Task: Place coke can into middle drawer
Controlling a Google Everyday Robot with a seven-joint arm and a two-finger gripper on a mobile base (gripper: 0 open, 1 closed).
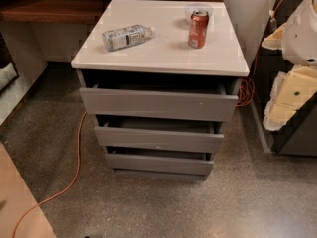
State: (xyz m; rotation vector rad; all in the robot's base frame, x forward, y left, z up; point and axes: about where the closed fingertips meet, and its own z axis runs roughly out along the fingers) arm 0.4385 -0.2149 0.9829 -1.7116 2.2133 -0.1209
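The coke can (pixel 198 29) stands upright on the white top of the cabinet (pixel 163 53), toward its back right. The middle drawer (pixel 158 139) is the second of three grey drawers and is pulled out a little, showing a narrow strip of grey inside. The top drawer (pixel 158 104) and the lowest drawer (pixel 158 163) also stand slightly out. My gripper (pixel 288 97) is at the right edge of the view, beside the cabinet higher than its top, well away from the can and holding nothing that I can see.
A clear plastic bottle (pixel 126 36) lies on its side on the cabinet top, left of the can. A white bowl (pixel 198 9) sits just behind the can. An orange cable (pixel 75 167) runs over the floor on the left. A dark unit (pixel 297 138) stands to the right.
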